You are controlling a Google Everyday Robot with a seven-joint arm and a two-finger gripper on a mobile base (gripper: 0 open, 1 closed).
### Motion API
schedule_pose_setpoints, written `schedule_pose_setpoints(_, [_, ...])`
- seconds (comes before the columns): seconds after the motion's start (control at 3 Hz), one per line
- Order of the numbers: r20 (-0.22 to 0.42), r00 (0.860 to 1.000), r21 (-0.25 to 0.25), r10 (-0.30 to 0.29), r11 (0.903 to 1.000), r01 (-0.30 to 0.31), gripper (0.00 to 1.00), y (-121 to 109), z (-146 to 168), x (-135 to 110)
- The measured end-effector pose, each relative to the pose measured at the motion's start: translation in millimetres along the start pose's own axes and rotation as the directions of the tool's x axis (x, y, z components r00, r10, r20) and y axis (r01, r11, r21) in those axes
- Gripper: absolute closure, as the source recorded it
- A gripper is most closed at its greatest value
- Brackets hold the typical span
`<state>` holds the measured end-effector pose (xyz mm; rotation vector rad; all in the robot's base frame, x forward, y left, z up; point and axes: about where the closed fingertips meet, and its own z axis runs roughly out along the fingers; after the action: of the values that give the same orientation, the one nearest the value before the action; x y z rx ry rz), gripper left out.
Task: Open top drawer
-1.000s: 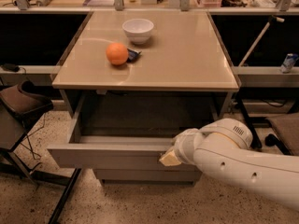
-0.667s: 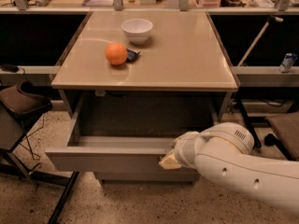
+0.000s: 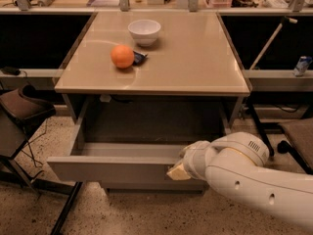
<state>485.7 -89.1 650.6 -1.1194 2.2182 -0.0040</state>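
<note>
- Below the table [image 3: 195, 53], the top drawer [image 3: 112, 171] stands well out, slightly further than a second ago.
- My gripper [image 3: 178, 172] sits on its front edge, right of centre; clamped or spread, I cannot tell.
- I judge the opening nearly finished.

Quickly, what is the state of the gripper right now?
Gripper: at the front edge of the grey flat-fronted top drawer, right of centre; open or closed cannot be told.
</note>
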Motion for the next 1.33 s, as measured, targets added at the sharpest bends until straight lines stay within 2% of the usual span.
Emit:
schedule_pose_setpoints(0.33, [0.0,1.0,0.0,0.0,1.0,0.0,1.0,0.0,0.0,0.0])
schedule_pose_setpoints(1.0, [0.003,0.999,0.005,-0.053,0.9986,0.053,1.0,10.0,-7.0,4.3])
schedule_pose_setpoints(1.33, [0.003,0.999,0.005,-0.053,0.9986,0.053,1.0,10.1,-7.2,4.2])
